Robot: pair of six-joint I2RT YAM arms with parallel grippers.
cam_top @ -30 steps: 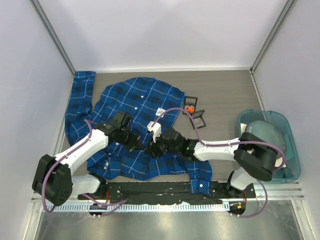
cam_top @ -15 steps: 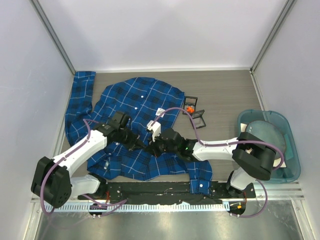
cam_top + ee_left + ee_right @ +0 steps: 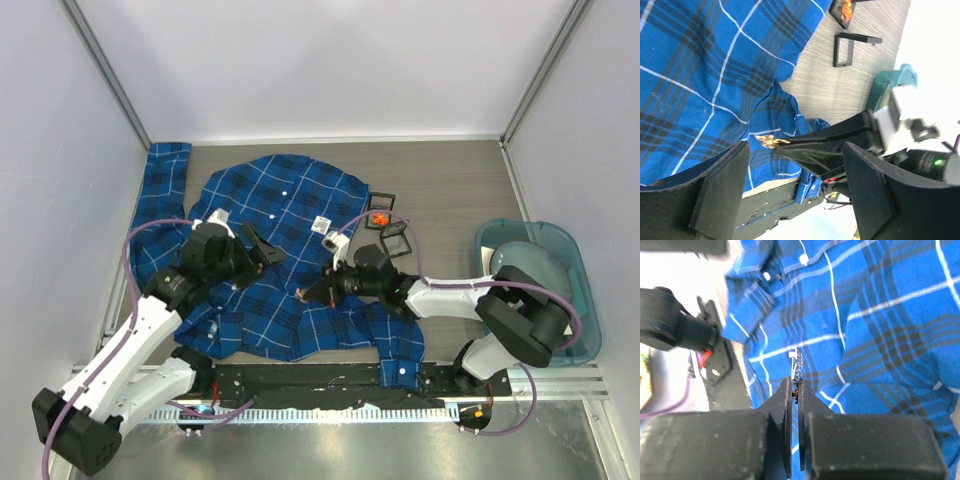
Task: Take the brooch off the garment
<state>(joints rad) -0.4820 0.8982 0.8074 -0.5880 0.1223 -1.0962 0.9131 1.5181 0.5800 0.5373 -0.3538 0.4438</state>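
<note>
The garment (image 3: pixel 280 200) is a blue and navy plaid shirt, spread flat on the table. It also fills the left wrist view (image 3: pixel 715 70) and the right wrist view (image 3: pixel 880 315). My right gripper (image 3: pixel 310 292) is low over the shirt's lower middle, shut on the brooch (image 3: pixel 301 294). The brooch is a small gold piece (image 3: pixel 769 141) at the tips of the black fingers, and it shows as a thin chain-like strip (image 3: pixel 798 367) sticking out of the shut jaws (image 3: pixel 795 382). Whether it still touches the cloth I cannot tell. My left gripper (image 3: pixel 264 247) hangs wide open and empty to the left (image 3: pixel 795 148).
Two small black frames (image 3: pixel 397 236) stand right of the shirt, one holding something orange (image 3: pixel 379 216). A teal bin (image 3: pixel 585 300) with a lid sits at the right edge. The shirt's cuff (image 3: pixel 400 365) hangs over the black rail in front.
The left gripper has opened, let go of the cloth and pulled back to the upper left. The right gripper has shut on the brooch and shifted slightly right.
</note>
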